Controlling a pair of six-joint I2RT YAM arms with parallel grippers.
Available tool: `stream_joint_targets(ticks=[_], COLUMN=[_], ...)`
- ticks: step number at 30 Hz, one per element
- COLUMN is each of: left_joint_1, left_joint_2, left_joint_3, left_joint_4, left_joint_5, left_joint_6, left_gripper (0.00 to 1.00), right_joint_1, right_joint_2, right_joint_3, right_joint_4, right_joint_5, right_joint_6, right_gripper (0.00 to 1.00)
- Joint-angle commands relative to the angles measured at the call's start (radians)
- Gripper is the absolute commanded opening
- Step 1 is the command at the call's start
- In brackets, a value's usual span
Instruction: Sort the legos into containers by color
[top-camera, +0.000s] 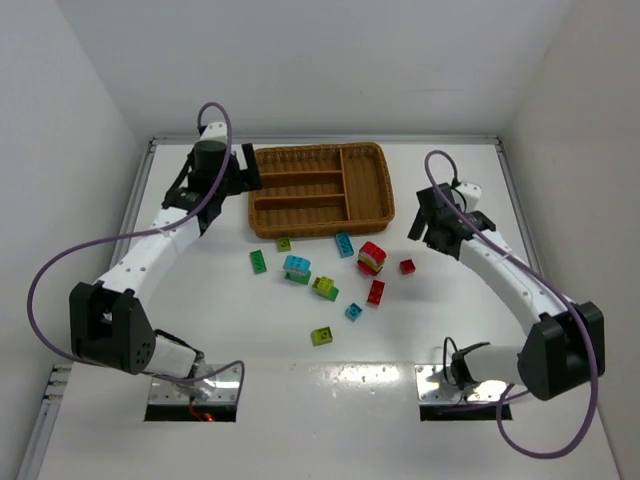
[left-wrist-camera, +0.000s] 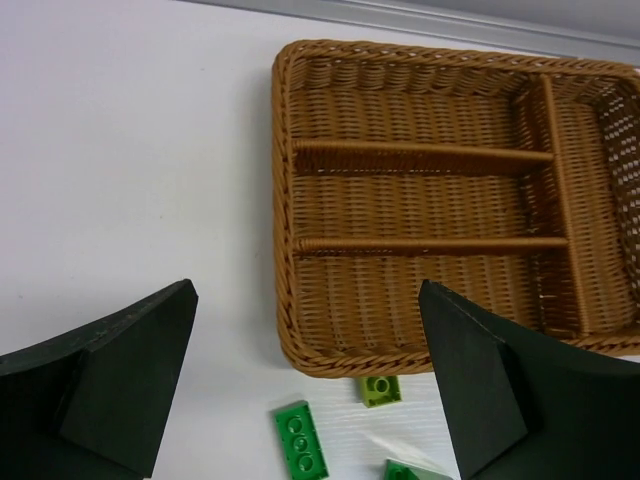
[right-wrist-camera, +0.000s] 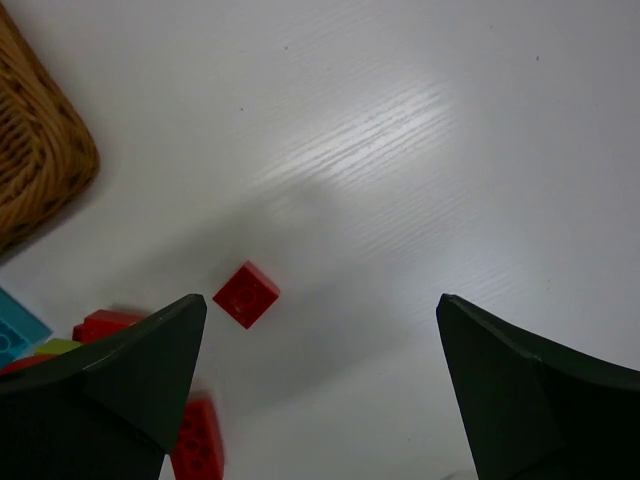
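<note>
White tabletop (top-camera: 240, 335), walled in white, carries all my work. The legos (top-camera: 324, 288) lie loose on it, strewn just in front of the wicker tray (top-camera: 318, 229), none inside its compartments. Nearest the tray's front rim sit a green brick (top-camera: 258, 262), a small yellow-green brick (top-camera: 284, 243) and a cyan brick (top-camera: 344, 244). Right of these stands a red and yellow-green clump (top-camera: 372, 257), with a small red brick (top-camera: 407, 266) lying apart on its right. Closer to my bases lie a cyan and green clump (top-camera: 297, 268), a long red brick (top-camera: 376, 291) and a lone yellow-green brick (top-camera: 321, 336). The tray rests at the far side, three long sections and one crosswise section at its right end.

My left gripper (left-wrist-camera: 305, 290) hangs above the tray's left end, fingers spread wide, holding nothing. My right gripper (right-wrist-camera: 322, 300) hovers right of the tray, also spread wide, the small red brick below it, nearer its left finger.
</note>
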Motion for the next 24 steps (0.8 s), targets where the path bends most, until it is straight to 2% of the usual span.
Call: stream_joint_targets(ticks=[1, 5, 8, 9, 10, 11, 13, 14, 18, 22, 24], left_joint_1=[0.002, 0.002, 0.045, 0.086, 0.106, 0.124, 0.135, 0.135, 0.135, 0.123, 0.114], left_joint_2=[-0.006, 0.005, -0.02, -0.029, -0.029, -0.029, 0.0, 0.021, 0.0, 0.0, 0.0], left_joint_3=[0.06, 0.084, 0.074, 0.073, 0.073, 0.073, 0.118, 0.129, 0.087, 0.078, 0.078], left_joint_4=[-0.002, -0.002, 0.028, 0.015, 0.015, 0.015, -0.039, -0.059, -0.054, -0.054, -0.065], left_joint_5=[0.061, 0.08, 0.089, 0.113, 0.151, 0.261, 0.326, 0.36, 0.34, 0.305, 0.294], left_joint_6=[-0.017, -0.016, -0.15, -0.216, -0.217, -0.217, -0.171, -0.151, -0.129, -0.102, -0.102], left_gripper=[1.0, 1.0, 1.0, 1.0, 1.0, 1.0, 1.0, 1.0, 1.0, 1.0, 0.97], right_joint_1=[-0.005, 0.008, 0.008, 0.008, 0.008, 0.008, 0.008, 0.008, 0.018, 0.028, 0.028], right_joint_2=[0.056, 0.041, -0.053, -0.103, -0.123, -0.14, -0.165, -0.165, -0.107, 0.001, 0.037], right_joint_3=[0.013, -0.022, -0.112, -0.157, -0.178, -0.195, -0.237, -0.247, -0.28, -0.28, -0.255], right_joint_4=[-0.018, 0.025, 0.142, 0.181, 0.195, 0.196, 0.196, 0.206, 0.264, 0.298, 0.309], right_joint_5=[0.024, -0.072, -0.207, -0.231, -0.27, -0.284, -0.338, -0.362, -0.458, -0.416, -0.403], right_joint_6=[0.025, -0.021, -0.142, -0.155, -0.168, -0.182, -0.222, -0.234, -0.288, -0.297, -0.297], right_gripper=[1.0, 1.0, 1.0, 1.0, 1.0, 1.0, 0.98, 0.97, 0.94, 0.95, 0.9])
